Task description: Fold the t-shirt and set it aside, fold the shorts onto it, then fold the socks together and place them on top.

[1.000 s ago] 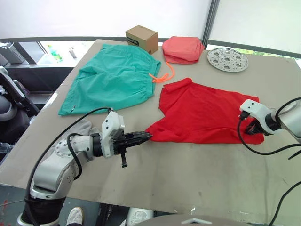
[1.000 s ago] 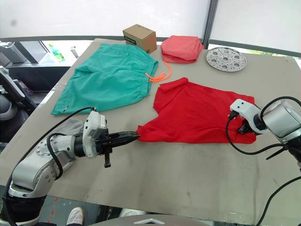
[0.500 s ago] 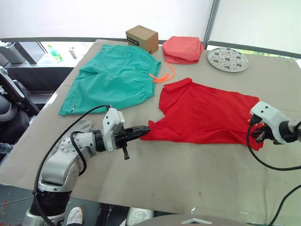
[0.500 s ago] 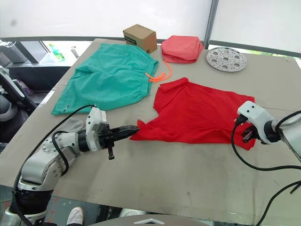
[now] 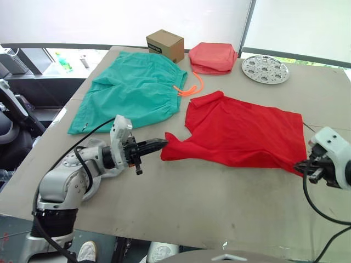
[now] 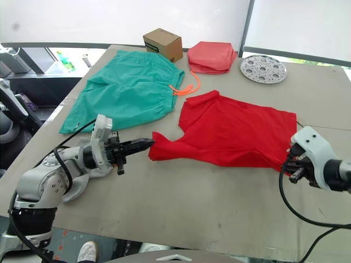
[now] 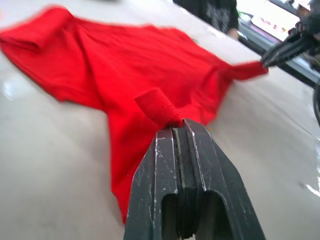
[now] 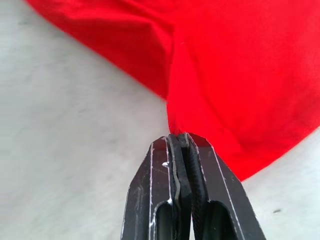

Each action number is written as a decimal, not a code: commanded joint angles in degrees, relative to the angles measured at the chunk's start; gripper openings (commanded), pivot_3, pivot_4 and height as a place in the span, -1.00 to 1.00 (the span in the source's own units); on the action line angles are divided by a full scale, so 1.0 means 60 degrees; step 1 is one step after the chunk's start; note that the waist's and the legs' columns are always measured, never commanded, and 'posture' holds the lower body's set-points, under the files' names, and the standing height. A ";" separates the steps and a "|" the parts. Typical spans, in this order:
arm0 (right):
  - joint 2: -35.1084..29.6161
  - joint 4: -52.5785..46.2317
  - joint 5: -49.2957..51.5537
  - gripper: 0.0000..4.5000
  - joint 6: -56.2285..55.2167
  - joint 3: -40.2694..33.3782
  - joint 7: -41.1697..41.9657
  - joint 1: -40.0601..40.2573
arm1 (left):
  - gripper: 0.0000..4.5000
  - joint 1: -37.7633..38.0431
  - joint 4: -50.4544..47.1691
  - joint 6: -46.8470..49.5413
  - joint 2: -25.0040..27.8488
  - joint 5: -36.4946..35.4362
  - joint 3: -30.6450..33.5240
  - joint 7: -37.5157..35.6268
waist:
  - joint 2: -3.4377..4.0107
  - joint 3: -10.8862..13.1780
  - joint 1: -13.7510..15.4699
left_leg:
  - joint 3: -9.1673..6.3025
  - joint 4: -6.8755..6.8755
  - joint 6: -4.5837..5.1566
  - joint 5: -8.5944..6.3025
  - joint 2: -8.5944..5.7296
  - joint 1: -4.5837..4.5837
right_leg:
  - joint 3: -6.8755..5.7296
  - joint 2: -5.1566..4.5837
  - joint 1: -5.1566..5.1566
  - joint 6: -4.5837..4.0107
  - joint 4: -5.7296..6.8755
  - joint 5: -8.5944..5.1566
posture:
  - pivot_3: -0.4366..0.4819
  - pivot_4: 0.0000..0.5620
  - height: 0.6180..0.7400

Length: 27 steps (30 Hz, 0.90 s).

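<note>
The red t-shirt (image 5: 241,134) lies spread on the table right of centre. My left gripper (image 5: 163,143) is shut on its near left corner (image 7: 159,106), which is pulled out to a point. My right gripper (image 5: 301,166) is shut on the near right corner (image 8: 200,115), so the near hem is stretched between the two. The teal shorts (image 5: 131,90) with an orange drawstring (image 5: 189,89) lie flat at the back left, apart from the shirt. A light grey sock (image 5: 89,144) peeks out behind my left forearm, mostly hidden.
A cardboard box (image 5: 165,45), a folded coral-pink cloth stack (image 5: 213,56) and a round perforated metal plate (image 5: 265,69) stand along the far edge. Bare table (image 5: 219,208) stretches in front of the shirt, down to the near edge.
My left gripper has pulled the shirt corner leftward. My right gripper has drawn the other corner right and nearer. The shirt's near hem is now stretched wider.
</note>
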 commanded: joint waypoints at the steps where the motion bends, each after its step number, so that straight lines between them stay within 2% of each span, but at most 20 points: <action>1: 0.0007 -0.0655 0.0465 -0.98 0.0058 -0.1226 0.0428 0.0612 | -1.00 -0.0063 0.0044 0.0079 0.0334 -0.0174 0.0070 -0.0569 | 0.0000 0.0000 -0.0001 | -0.0001 0.0000 0.0000 0.0000 0.0000 0.0001 | -0.0001 0.0000 0.0001 0.0000 0.0000 0.0000 | -0.05 -0.47 1.00; 11: -0.0114 -0.1114 0.1353 -0.98 -0.0180 -0.2604 0.0967 0.1479 | -1.00 -0.0561 0.0502 0.0541 0.0925 -0.0426 0.0257 -0.1409 | -0.0003 0.0002 -0.0002 | -0.0009 0.0000 0.0000 0.0000 0.0001 -0.0003 | -0.0005 -0.0036 0.0000 0.0005 -0.0006 -0.0005 | -0.05 -0.47 1.00; 18: -0.0283 -0.1283 0.2949 -0.98 0.0488 -0.4317 0.2206 0.2058 | -1.00 -0.0240 0.0154 0.1780 0.1897 -0.1387 0.0746 -0.2167 | -0.0010 0.0006 -0.0002 | -0.0021 -0.0002 0.0000 -0.0001 0.0005 -0.0007 | -0.0014 -0.0036 0.0000 0.0009 -0.0009 -0.0008 | -0.05 -0.47 1.00; 20: -0.0263 -0.1168 0.2859 -0.98 0.0245 -0.4343 0.1960 0.2150 | -1.00 -0.0270 0.0250 0.1705 0.2040 -0.1289 0.0762 -0.2241 | -0.0012 0.0006 0.0002 | -0.0023 -0.0001 0.0000 -0.0001 0.0007 -0.0005 | -0.0017 -0.0038 0.0000 0.0020 -0.0011 -0.0014 | -0.05 -0.47 1.00; 27: 0.0432 -0.1098 0.2041 -0.98 -0.1176 -0.2515 0.0421 0.2898 | -1.00 -0.0459 0.0191 0.1354 0.1651 -0.0989 0.0547 -0.1825 | -0.0024 0.0004 0.0015 | -0.0028 -0.0001 -0.0002 -0.0002 0.0003 -0.0011 | -0.0020 -0.0060 0.0000 0.0027 -0.0019 -0.0020 | -0.05 -0.47 1.00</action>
